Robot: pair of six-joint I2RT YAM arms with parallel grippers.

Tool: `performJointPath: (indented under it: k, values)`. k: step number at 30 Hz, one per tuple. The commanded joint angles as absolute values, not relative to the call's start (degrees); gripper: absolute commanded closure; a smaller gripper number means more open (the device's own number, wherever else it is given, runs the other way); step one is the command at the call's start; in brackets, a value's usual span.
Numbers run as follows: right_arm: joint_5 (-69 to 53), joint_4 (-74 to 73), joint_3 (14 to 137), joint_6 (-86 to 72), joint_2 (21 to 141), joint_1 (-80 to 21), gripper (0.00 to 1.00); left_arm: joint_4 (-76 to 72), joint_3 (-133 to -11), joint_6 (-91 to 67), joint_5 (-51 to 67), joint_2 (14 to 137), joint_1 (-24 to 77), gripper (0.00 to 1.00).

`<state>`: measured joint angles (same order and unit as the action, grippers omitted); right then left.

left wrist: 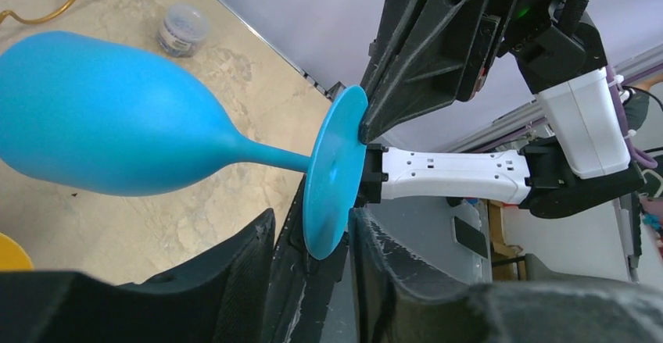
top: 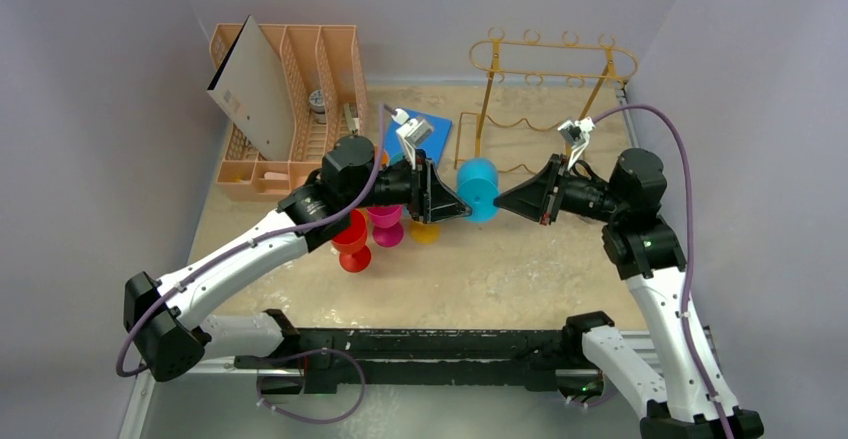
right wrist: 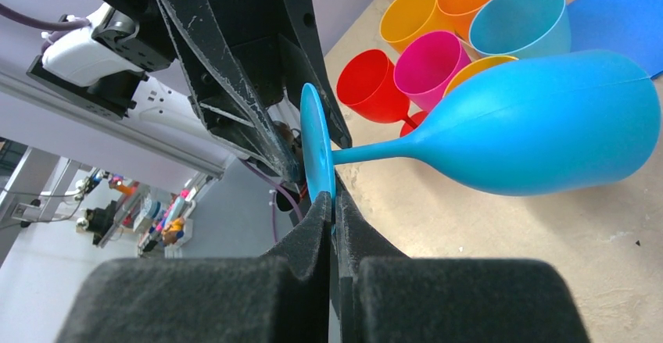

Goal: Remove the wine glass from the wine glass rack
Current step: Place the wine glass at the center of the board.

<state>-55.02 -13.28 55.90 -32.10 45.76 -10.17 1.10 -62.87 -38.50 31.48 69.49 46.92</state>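
A blue wine glass [top: 478, 189] hangs level above the table, between my two grippers and in front of the gold wire wine glass rack [top: 550, 59], clear of it. My right gripper [right wrist: 332, 202] is shut on the rim of the glass's round foot [right wrist: 315, 144]; it also shows in the top view [top: 503, 202]. My left gripper [left wrist: 313, 226] is open, its fingers standing either side of the same foot [left wrist: 332, 171] with a gap showing; it shows in the top view too [top: 455, 207]. The bowl [left wrist: 102, 136] points to the left in the left wrist view.
A peach slotted organizer [top: 300, 69] with a grey board [top: 250, 89] leaning in it stands back left. A blue mat [top: 430, 131] lies behind the left gripper. Red [top: 352, 239], pink [top: 386, 221] and yellow [top: 425, 231] glasses stand under the left arm. A small jar [left wrist: 181, 29] sits near the rack.
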Motion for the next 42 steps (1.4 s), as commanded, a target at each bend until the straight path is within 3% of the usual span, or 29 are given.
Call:
performJointPath:
  k: [1,7,9,13,20,25,33,42]
  values:
    - [-56.51,-9.99,55.75,-32.56,45.83,-10.55,1.00,-1.58,-64.70,-38.58,34.43,69.96,47.11,0.68]
    - [-56.65,-8.19,55.46,-33.49,46.39,-10.58,1.00,-1.70,-64.87,-38.40,37.18,70.93,47.46,1.00]
    - [-56.62,-8.14,55.59,-33.49,46.35,-10.60,0.99,-1.54,-64.86,-37.89,37.70,70.86,47.46,1.00]
    - [-55.78,-8.91,56.25,-33.64,46.70,-10.56,0.69,-1.23,-64.80,-36.06,37.95,69.85,47.55,1.00]
    - [-53.78,-8.11,58.90,-35.38,48.24,-10.57,0.46,1.64,-64.02,-29.18,37.55,66.04,47.63,1.00]
    - [-50.84,-7.18,62.13,-37.13,50.19,-10.57,0.39,3.63,-61.87,-23.43,35.84,62.28,47.64,1.00]
    - [-50.92,3.44,65.08,-45.25,56.76,-10.55,0.35,10.35,-58.98,-12.23,34.91,56.62,47.64,1.00]
    - [-55.53,3.96,69.27,-46.51,64.11,-10.63,0.31,12.91,-53.37,3.17,38.73,48.52,47.64,1.00]
